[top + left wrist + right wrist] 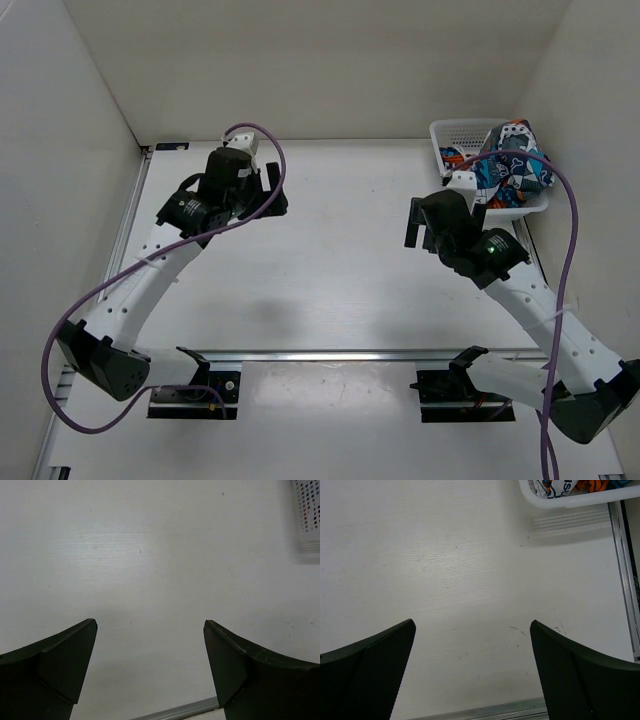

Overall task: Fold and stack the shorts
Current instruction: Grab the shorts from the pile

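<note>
The shorts [512, 165] lie bunched in the white mesh basket [450, 130] at the far right corner of the worktop [330, 270], heaped above its rim. In the right wrist view, dark lettering shows on a white patch of the print, cut off and unreadable. The left hand [150, 625] and right hand [472, 625] are both spread wide, holding nothing, above the worktop

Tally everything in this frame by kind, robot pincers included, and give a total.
Basket: 1
Heap of shorts in it: 1 (separate pieces cannot be counted)
Open pincers: 2, the left pincer and the right pincer
Total: 4
</note>
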You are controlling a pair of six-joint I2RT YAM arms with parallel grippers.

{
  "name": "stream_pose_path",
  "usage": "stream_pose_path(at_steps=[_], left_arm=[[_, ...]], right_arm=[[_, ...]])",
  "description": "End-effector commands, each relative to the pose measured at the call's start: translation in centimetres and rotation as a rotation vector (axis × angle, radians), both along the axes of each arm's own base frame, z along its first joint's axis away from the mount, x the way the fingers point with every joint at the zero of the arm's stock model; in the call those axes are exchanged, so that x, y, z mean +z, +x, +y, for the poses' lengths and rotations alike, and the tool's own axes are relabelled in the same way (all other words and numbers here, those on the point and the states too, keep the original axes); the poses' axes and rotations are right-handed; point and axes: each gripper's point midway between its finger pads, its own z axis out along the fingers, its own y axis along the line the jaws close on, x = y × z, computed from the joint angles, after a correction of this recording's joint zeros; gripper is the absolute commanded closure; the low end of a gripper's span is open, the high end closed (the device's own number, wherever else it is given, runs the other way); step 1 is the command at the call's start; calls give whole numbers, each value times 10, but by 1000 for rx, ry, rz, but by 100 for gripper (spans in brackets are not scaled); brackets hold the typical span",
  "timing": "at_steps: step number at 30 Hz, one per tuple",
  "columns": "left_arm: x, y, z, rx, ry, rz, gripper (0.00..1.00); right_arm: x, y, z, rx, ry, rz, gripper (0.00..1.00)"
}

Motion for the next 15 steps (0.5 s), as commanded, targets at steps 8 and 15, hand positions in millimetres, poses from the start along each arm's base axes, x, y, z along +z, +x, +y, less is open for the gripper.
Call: stream_pose_path(at_steps=[8, 15], left_arm=[[1, -8, 1, -31, -1, -13, 1], [-14, -3, 6, -12, 53, 7, 1]], right_arm=[[5, 29, -5, -77, -20, -39, 0], [-4, 126, -51, -186, 179, 122, 3]])
